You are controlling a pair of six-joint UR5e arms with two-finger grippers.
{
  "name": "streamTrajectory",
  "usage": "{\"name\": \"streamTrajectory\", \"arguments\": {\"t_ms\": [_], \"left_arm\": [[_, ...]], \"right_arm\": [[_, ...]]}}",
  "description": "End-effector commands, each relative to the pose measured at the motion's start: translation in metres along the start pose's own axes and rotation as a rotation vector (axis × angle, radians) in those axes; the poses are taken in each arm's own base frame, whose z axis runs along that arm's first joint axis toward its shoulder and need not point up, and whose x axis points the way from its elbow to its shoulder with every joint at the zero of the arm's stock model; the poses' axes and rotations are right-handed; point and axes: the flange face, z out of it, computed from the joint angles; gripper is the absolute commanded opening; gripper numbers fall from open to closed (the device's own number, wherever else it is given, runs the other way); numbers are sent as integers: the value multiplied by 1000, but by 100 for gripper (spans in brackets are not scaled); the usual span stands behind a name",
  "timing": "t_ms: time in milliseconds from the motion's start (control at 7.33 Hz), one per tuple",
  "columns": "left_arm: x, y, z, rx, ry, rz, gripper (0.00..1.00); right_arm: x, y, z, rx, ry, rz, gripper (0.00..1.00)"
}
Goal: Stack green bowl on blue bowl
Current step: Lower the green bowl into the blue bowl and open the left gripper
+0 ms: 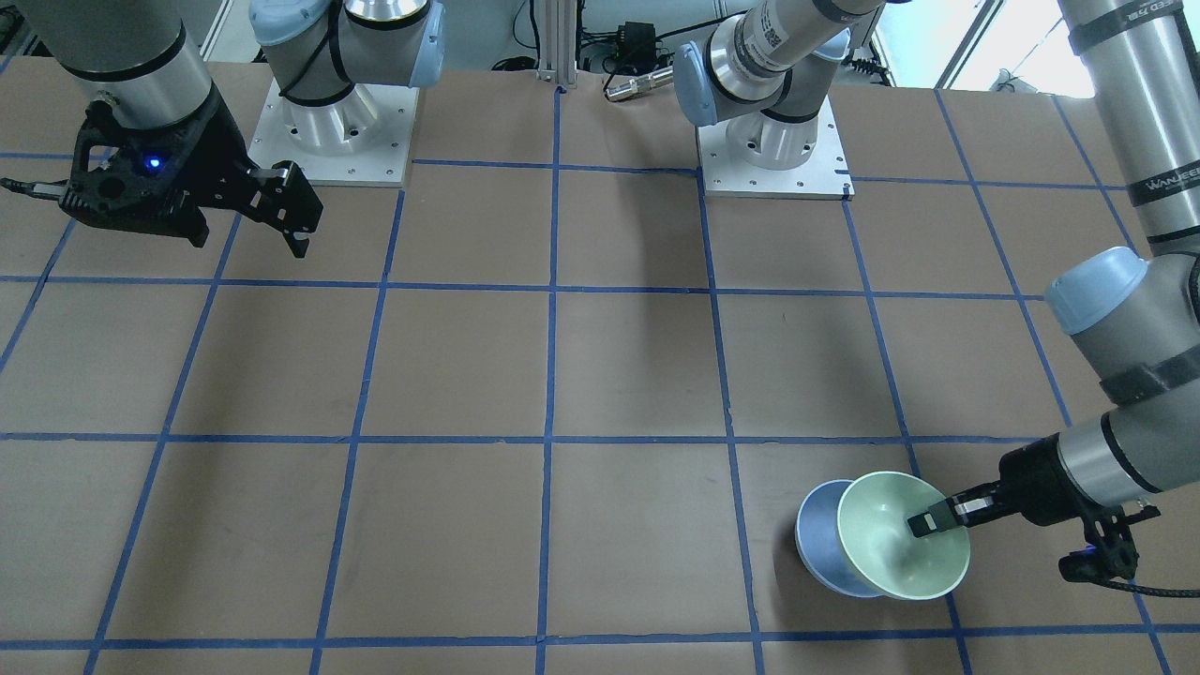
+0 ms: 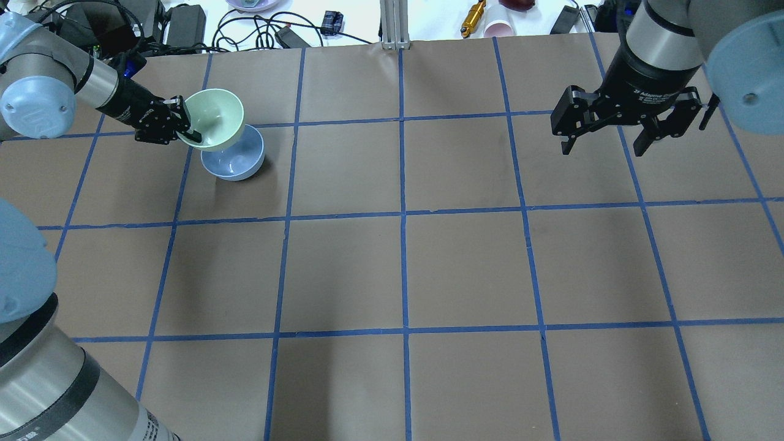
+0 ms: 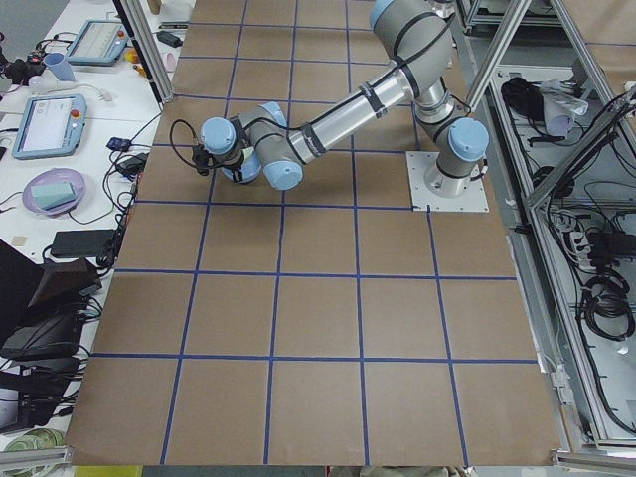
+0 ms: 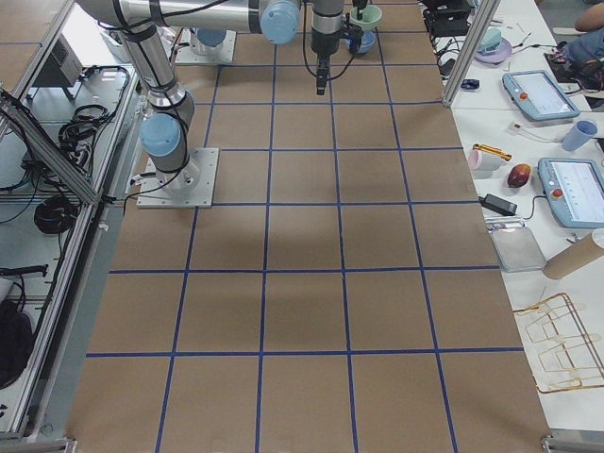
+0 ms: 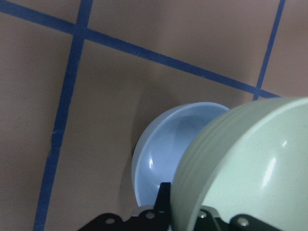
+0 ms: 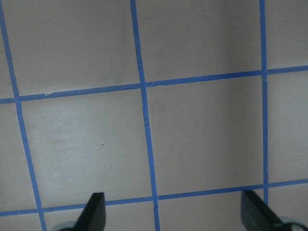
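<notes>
The pale green bowl [image 2: 214, 118] is held tilted in the air by my left gripper [image 2: 184, 127], which is shut on its rim, one finger inside the bowl. It hangs just above and partly over the light blue bowl [image 2: 236, 160], which sits upright on the table. In the front-facing view the green bowl [image 1: 900, 539] overlaps the blue bowl [image 1: 820, 544], with the left gripper [image 1: 933, 520] at its rim. The left wrist view shows the green bowl [image 5: 250, 168] above the blue bowl [image 5: 168, 154]. My right gripper [image 2: 609, 144] is open and empty, high over the table's far right.
The table is brown paper with a blue tape grid [image 2: 402, 214]. Cables, a pink cup [image 2: 496, 27] and small tools lie beyond the far edge. The arm bases [image 1: 333, 131] stand at the robot's side of the table.
</notes>
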Motion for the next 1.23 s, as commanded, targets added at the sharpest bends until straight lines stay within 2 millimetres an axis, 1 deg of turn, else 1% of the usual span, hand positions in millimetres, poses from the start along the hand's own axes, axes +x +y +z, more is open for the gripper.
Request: {"name": "streamTrajectory", "arguments": {"t_ms": [0,682,955,1091], "left_arm": [[-3,-1,8,-10,0,-1,0],[-3,5,14,-26,2,-16,0],[-3,6,17,-32,5,-19,3],[-4,10,20,-36,5,-17,14]], "right_arm": [[0,0,0,0,0,0,100],[0,0,0,0,0,0,100],[0,0,0,0,-2,0,100],[0,0,0,0,0,0,100]]}}
